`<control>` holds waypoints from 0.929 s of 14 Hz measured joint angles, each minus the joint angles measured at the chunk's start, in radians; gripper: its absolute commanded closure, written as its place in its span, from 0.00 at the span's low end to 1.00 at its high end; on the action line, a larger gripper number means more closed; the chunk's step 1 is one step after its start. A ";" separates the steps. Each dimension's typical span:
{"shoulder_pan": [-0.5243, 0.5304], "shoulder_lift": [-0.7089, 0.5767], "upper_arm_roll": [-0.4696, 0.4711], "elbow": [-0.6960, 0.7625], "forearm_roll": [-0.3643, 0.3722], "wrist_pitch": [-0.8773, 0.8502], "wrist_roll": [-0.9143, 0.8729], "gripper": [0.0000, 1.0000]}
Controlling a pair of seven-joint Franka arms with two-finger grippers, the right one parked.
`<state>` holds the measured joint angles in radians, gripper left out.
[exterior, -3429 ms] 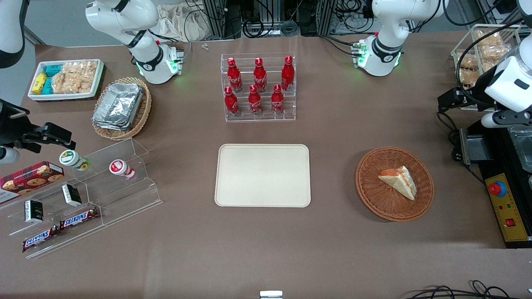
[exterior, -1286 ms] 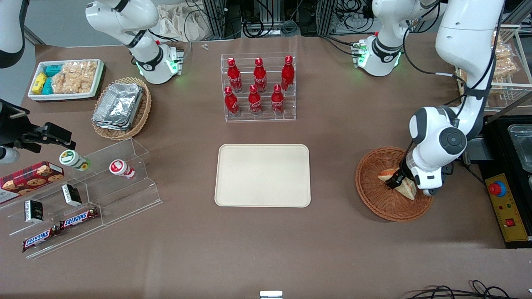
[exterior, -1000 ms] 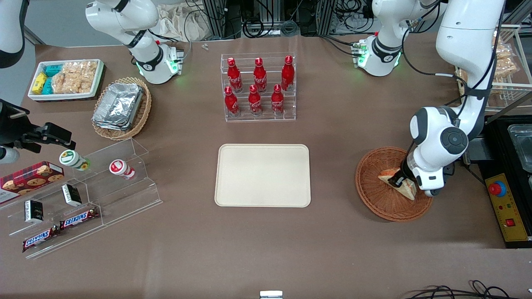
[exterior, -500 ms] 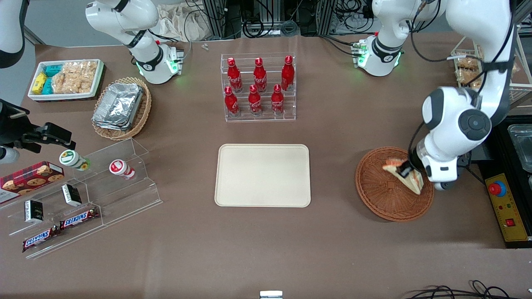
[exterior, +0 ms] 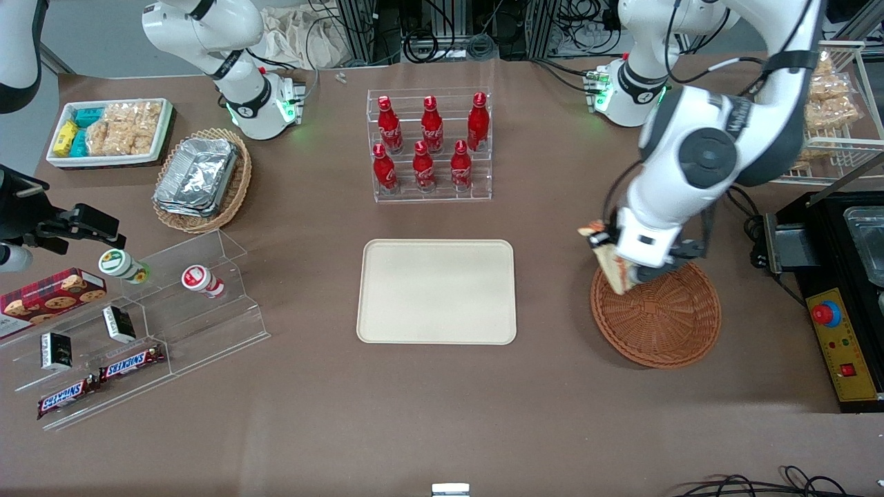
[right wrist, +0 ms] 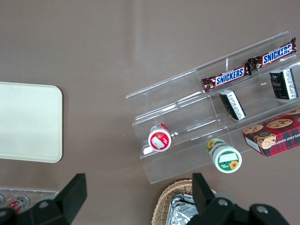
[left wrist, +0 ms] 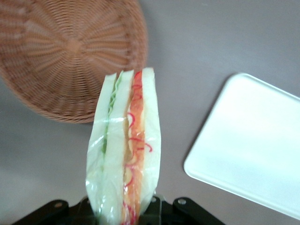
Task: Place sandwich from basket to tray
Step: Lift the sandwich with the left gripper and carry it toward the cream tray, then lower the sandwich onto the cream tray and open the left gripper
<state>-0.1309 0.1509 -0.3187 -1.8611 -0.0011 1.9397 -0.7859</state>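
Observation:
The sandwich (exterior: 610, 266), a wrapped white-bread wedge with red and green filling (left wrist: 125, 150), hangs in the air with my gripper (exterior: 617, 259) shut on it. It is held above the rim of the round reddish-brown basket (exterior: 663, 324), on the side toward the tray. The basket (left wrist: 61, 51) holds nothing. The cream tray (exterior: 436, 290) lies flat on the table, bare, toward the parked arm's end from the basket; its corner (left wrist: 243, 145) shows in the left wrist view.
A clear rack of red bottles (exterior: 429, 148) stands farther from the camera than the tray. A clear stepped shelf with snacks (exterior: 138, 324), a foil-container basket (exterior: 200, 181) and a white snack bin (exterior: 110, 131) lie toward the parked arm's end. A black box (exterior: 842, 276) sits beside the basket.
My gripper closed on the sandwich in the basket, lifted it out, and has carried it up and toward the tray, past the basket's rim.

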 measured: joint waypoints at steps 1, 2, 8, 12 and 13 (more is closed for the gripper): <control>-0.004 0.011 -0.050 0.000 0.006 0.021 0.000 1.00; -0.018 0.027 -0.090 -0.001 0.023 0.043 -0.004 1.00; -0.183 0.208 -0.121 0.000 0.184 0.294 -0.145 1.00; -0.188 0.330 -0.117 0.000 0.304 0.408 -0.144 1.00; -0.187 0.355 -0.114 0.000 0.325 0.430 -0.144 1.00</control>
<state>-0.3180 0.5062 -0.4330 -1.8607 0.3235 2.3701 -0.9304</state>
